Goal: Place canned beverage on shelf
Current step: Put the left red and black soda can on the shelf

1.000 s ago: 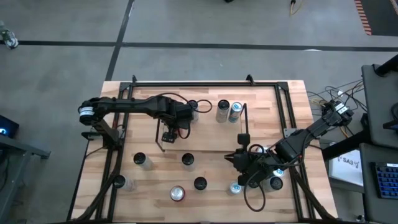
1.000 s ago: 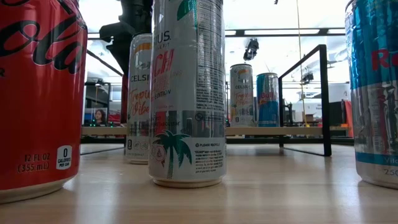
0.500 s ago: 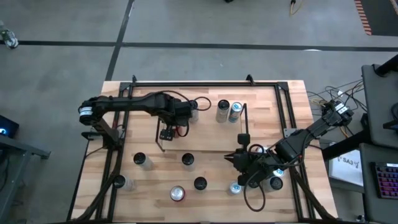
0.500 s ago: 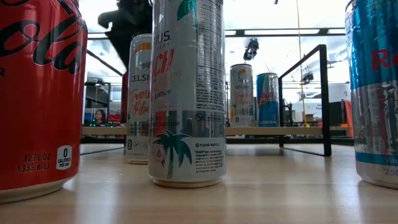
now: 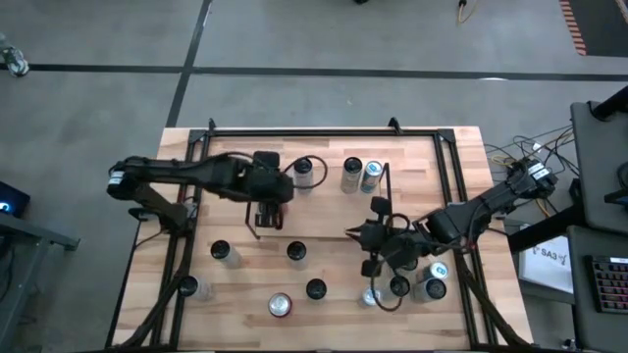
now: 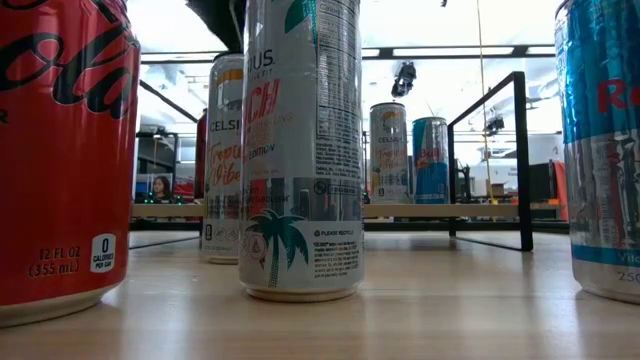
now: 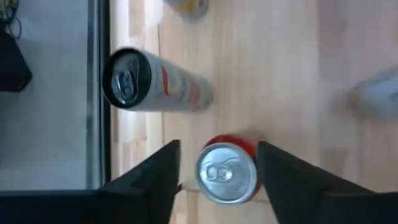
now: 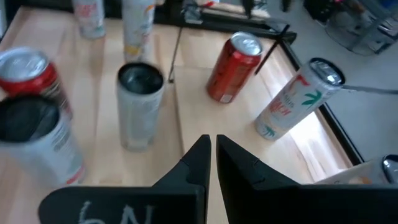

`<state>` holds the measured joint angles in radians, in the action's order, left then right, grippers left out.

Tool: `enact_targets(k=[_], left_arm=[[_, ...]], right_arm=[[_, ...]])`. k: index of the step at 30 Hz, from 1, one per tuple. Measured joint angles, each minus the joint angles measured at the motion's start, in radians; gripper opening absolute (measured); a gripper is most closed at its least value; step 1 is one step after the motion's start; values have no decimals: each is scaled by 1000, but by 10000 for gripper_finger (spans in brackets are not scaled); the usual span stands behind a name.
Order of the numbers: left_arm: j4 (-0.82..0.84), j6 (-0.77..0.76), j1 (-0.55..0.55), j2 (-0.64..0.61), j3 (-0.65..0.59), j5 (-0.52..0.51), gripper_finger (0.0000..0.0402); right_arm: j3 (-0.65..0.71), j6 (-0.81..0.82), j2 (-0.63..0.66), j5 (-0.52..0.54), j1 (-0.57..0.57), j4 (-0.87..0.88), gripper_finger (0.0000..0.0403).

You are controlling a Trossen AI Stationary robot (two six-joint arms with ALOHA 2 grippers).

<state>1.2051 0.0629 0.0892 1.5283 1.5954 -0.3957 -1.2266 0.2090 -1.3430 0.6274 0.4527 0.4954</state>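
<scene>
the left gripper (image 7: 214, 163) hangs over the left end of the low black-wire shelf with the light wood base (image 5: 324, 201), pointing down at a slant. its dark fingers (image 7: 152, 177) stand apart on either side of an upright red aluminium can with a silver top (image 7: 227, 172). i cannot tell whether they touch it, so a grip is not certain. just beside it on the shelf stands a slim white can with a dark lid (image 7: 152, 84). judged from here, closing off-centre could tip the red can or knock it into that neighbour. further right, two more cans stand on the shelf. the right gripper (image 8: 211, 155) hovers above the wooden tabletop (image 5: 334, 265) among loose cans, fingers closed and empty. a swing from it could topple those.
</scene>
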Motion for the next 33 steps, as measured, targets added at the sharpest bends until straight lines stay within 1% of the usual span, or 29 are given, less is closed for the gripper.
enact_targets(k=[3, 7, 10, 13, 17, 20, 25, 30, 33], left_arm=[[-53, -78, 52, -41, -1, -46, 143], [-164, -116, 143, -91, -42, -186, 99], [-279, -114, 212, -131, -118, -290, 74], [-402, -109, 269, -179, -228, -344, 58], [-622, -61, 321, -255, -418, -426, 48], [-798, -16, 340, -316, -551, -482, 47], [-1055, 56, 344, -436, -729, -500, 46], [-1331, 177, 343, -561, -894, -522, 46], [-1414, 190, 344, -629, -966, -522, 46]], right_arm=[[0, -13, 0, 0, -28, -34, 18], [0, -49, -1, -7, -64, -101, 18], [0, -75, -1, -8, -91, -157, 18], [0, -110, -13, -34, -119, -226, 18], [-9, -160, -54, -60, -154, -311, 18], [-29, -181, -95, -60, -179, -325, 18], [-103, -198, -184, -61, -226, -331, 18], [-199, -221, -296, -62, -268, -322, 18], [-265, -221, -359, -64, -289, -309, 18]])
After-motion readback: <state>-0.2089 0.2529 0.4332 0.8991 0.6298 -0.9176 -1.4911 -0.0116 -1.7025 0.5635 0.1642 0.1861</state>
